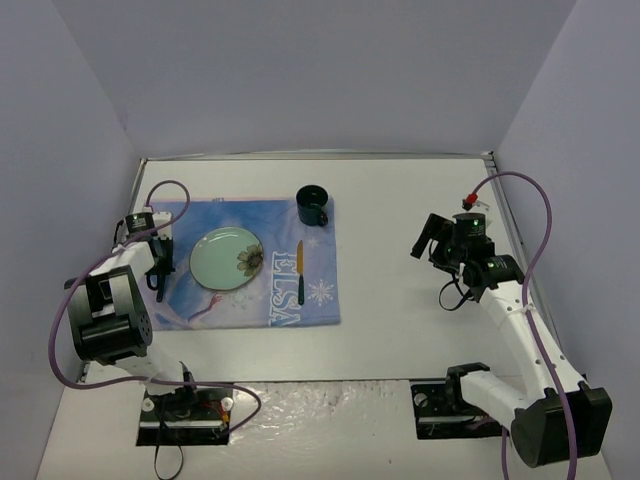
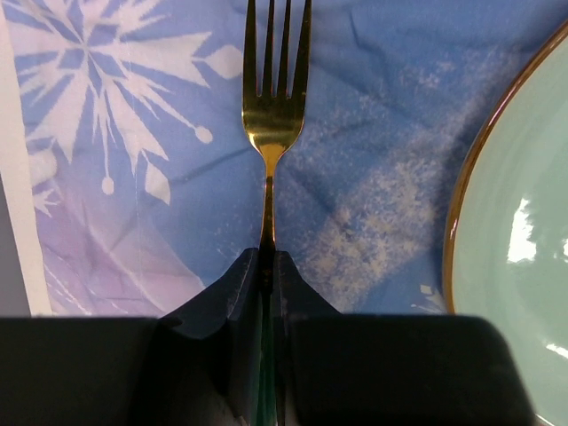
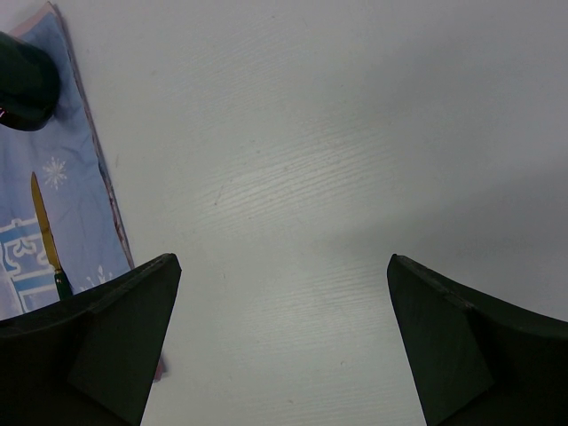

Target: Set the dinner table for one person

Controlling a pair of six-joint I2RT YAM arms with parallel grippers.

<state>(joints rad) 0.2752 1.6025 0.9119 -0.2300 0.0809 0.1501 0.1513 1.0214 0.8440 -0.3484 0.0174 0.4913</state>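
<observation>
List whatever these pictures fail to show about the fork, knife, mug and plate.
Gold metal fork: handle hidden between the shut left hand's fingers in the left wrist view; too small to make out in the top view.
Gold-bladed knife: handle end hidden behind the open right hand's finger, right wrist view.
Dark green mug: cut off by the left edge, right wrist view.
Pale green round plate: cut off by the right edge, left wrist view.

The left arm point(image 1: 105, 300) and the right arm point(image 1: 530, 340) are being shown as white links with bulky black joints, a purple cable point(image 1: 520, 174) being looped along each. Black wedge-shaped fingers point(image 3: 106, 346) are being shown on the left gripper point(image 2: 269, 259) and the right gripper point(image 3: 282, 264).
</observation>
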